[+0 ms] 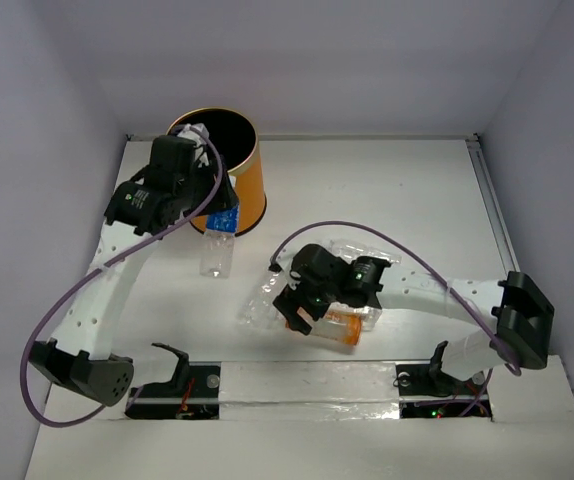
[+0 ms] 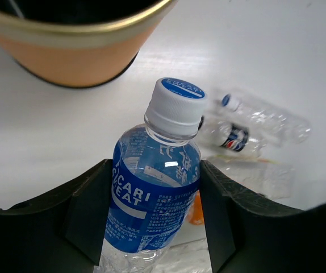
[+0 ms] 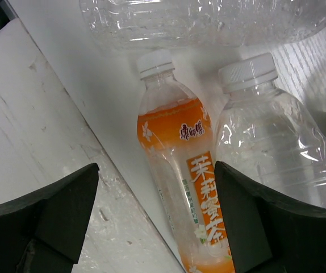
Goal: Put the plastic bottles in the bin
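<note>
Your left tool (image 2: 154, 196) grips the blue-label bottle (image 2: 151, 187) just beside the bin (image 2: 78, 62): raise it above the opening, then release. Your right tool (image 3: 154, 170), jaws apart, straddles the orange bottle (image 3: 174, 142) on the tabletop (image 1: 387, 180): close.

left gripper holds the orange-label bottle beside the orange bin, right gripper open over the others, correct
No: the left wrist view shows the left gripper holding the clear plastic bottle with the blue label. Otherwise right: it's beside the orange cylindrical bin, right gripper open over the others.
</note>
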{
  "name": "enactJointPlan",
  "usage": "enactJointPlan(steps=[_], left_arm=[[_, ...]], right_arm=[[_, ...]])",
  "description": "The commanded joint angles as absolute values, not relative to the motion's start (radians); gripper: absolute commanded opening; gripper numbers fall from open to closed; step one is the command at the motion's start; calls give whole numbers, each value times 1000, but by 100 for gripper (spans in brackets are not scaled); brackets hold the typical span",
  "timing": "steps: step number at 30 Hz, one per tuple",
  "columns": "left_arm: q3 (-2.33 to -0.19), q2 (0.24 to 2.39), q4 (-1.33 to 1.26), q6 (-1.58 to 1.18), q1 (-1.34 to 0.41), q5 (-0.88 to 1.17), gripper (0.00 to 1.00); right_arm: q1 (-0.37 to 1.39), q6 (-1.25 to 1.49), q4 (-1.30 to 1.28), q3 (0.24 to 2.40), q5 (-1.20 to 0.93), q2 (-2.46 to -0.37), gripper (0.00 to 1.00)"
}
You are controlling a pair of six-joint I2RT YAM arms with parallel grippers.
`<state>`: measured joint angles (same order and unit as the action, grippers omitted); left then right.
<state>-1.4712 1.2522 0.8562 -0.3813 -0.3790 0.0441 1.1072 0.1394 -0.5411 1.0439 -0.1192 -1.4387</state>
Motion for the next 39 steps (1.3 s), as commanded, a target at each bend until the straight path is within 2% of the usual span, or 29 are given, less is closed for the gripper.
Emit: enactJointPlan(steps=[1, 6, 15, 29, 35, 36, 39], left_arm=[[-1587, 1235, 822, -422, -344, 113, 21], [-1745, 1276, 729, -449, -284, 153, 21], [-2006, 1370, 547, -479, -242, 51, 20], [-1885, 1491, 141, -447, -181, -208, 21], [-1750, 1537, 5, -394, -181, -232, 22], [-1717, 1540, -39, -388, -181, -232, 23], [-1665, 1549, -81, -367, -181, -216, 38]], right_arm=[[1132, 104, -480, 1103, -61, -1468, 89], [1167, 92, -474, 1115, -60, -1523, 89], [1195, 121, -479, 1129, -11, -1623, 89], [1232, 181, -491, 1129, -3, -1698, 87], [1232, 221, -476, 1100, 28, -1697, 85], [1232, 228, -472, 1095, 28, -1695, 85], [1232, 238, -466, 1086, 34, -1687, 81]])
